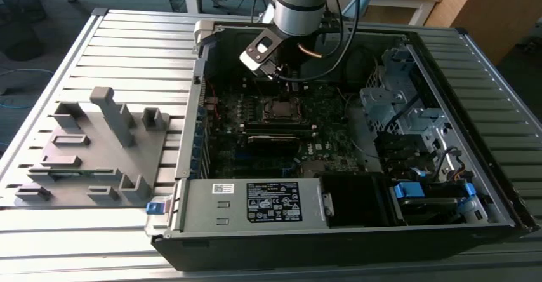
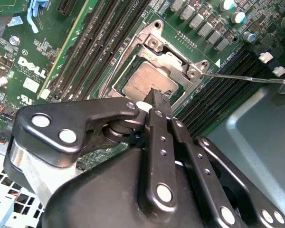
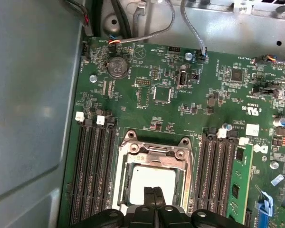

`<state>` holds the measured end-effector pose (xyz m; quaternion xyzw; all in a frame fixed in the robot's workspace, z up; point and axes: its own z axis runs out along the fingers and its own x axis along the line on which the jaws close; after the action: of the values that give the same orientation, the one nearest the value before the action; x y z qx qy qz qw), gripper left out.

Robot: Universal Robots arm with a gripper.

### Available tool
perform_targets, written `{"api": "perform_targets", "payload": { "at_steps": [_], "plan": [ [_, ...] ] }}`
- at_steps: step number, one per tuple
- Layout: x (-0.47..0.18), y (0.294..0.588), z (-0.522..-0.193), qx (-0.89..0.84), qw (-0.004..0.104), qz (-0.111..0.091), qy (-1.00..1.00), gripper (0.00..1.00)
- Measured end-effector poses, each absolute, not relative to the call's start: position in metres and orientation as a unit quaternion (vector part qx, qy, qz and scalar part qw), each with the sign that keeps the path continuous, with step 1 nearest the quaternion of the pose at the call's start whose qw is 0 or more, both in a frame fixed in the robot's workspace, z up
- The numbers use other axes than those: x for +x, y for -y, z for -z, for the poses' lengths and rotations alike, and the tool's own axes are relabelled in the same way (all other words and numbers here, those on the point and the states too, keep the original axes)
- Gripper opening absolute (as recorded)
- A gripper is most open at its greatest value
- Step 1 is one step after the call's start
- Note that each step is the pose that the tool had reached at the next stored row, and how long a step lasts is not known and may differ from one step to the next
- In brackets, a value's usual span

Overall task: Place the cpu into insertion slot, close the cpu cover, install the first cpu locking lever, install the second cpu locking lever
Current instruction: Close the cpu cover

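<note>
Gripper (image 2: 156,100) over the cpu (image 2: 143,80), fingers pressed together, gripping nothing.
Silvery cpu cover (image 2: 175,59) frames the chip; a thin lever (image 2: 242,78) juts aside.

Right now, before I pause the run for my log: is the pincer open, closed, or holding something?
The pincer: closed, tips together over the cpu, nothing seen between them.

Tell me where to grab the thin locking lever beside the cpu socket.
Take the locking lever near its bent free end, from above, pinching across the rod. It is a thin straight wire reaching out from the socket corner over the memory slots, so that end looks clearest.
</note>
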<state>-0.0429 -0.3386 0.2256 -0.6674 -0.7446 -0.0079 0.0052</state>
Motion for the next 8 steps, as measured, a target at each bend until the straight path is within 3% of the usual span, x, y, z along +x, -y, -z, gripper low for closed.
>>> {"api": "perform_targets", "payload": {
  "at_steps": [8],
  "plan": [
    [-0.0429,0.3386,-0.2255,-0.646,0.005,0.008,0.763,0.10]
  ]
}}
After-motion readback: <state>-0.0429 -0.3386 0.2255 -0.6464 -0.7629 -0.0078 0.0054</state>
